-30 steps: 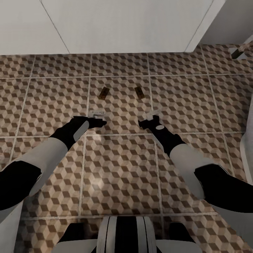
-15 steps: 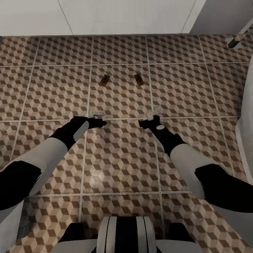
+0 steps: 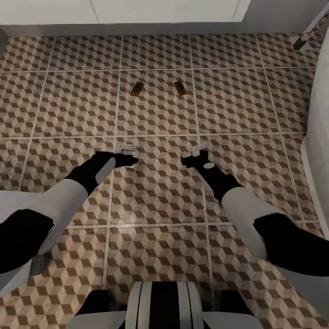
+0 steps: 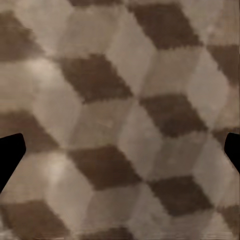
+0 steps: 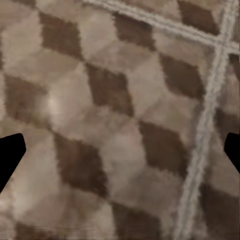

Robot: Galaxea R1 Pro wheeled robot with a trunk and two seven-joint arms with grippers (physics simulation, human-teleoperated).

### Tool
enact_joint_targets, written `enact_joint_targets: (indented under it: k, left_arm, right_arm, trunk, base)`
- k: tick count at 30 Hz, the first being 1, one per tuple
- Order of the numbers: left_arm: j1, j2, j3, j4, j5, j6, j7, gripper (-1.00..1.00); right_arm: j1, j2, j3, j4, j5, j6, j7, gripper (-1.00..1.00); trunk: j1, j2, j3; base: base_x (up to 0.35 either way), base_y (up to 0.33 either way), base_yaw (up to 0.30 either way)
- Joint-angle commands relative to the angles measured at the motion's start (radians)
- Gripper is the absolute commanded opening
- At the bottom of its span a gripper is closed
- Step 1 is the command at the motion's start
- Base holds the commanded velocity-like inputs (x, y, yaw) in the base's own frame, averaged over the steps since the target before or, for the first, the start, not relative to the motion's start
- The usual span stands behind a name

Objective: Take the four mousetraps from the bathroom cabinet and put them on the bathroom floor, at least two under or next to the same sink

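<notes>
Two mousetraps lie flat on the bathroom floor (image 3: 155,192), one at the left (image 3: 137,88) and one at the right (image 3: 181,87), about a hand's width apart. Both rest a tile short of the white vanity front (image 3: 137,11) that carries the sink; its basin is out of view. My left gripper (image 3: 129,154) and right gripper (image 3: 193,154) hover over the tiles, well nearer to me than the traps. Both are open and hold nothing. In the wrist views the black fingertips (image 4: 10,155) (image 5: 10,155) stand at the frame edges with bare tile between. The cabinet is partly in view.
A curved white fixture (image 3: 320,137) rises along the right edge. A small brown-and-grey object (image 3: 304,39) sits at the far right by the wall. A pale surface (image 3: 11,201) shows at the left edge beside my left arm.
The whole picture has shifted: the vanity and both mousetraps slid toward the top, so the camera has drawn back. My arms hold the same pose, both grippers open.
</notes>
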Motion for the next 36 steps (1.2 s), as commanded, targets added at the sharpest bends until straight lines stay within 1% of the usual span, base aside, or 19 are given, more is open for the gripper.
enact_joint_targets:
  k: [1,17,23,36]
  left_arm:
    - [-0.001,0.001,-0.007,-0.001,0.007,0.003,0.004,1.00]
    - [-0.001,-0.004,-0.007,0.005,0.007,0.003,0.004,1.00]
    - [0.000,-0.005,-0.007,0.006,0.007,0.003,0.004,1.00]
    - [-0.001,-0.006,-0.010,0.003,0.007,0.003,0.005,1.00]
  right_arm:
    - [0.000,0.000,0.001,0.000,0.010,0.003,-0.001,1.00]
    - [0.000,-0.001,0.000,0.000,0.010,0.003,-0.001,1.00]
    - [0.000,-0.002,0.000,0.004,0.009,0.002,-0.001,1.00]
    - [0.000,-0.003,0.000,0.006,0.010,0.000,-0.001,1.00]
  trunk:
    - [-0.001,0.000,0.000]
    - [-0.001,0.000,0.000]
    - [-0.001,0.000,0.000]
    - [-0.001,0.000,0.000]
  base:
    - [-0.332,0.000,0.000]
    - [-0.318,0.000,0.000]
    - [-0.070,0.000,0.000]
    - [-0.006,0.000,0.000]
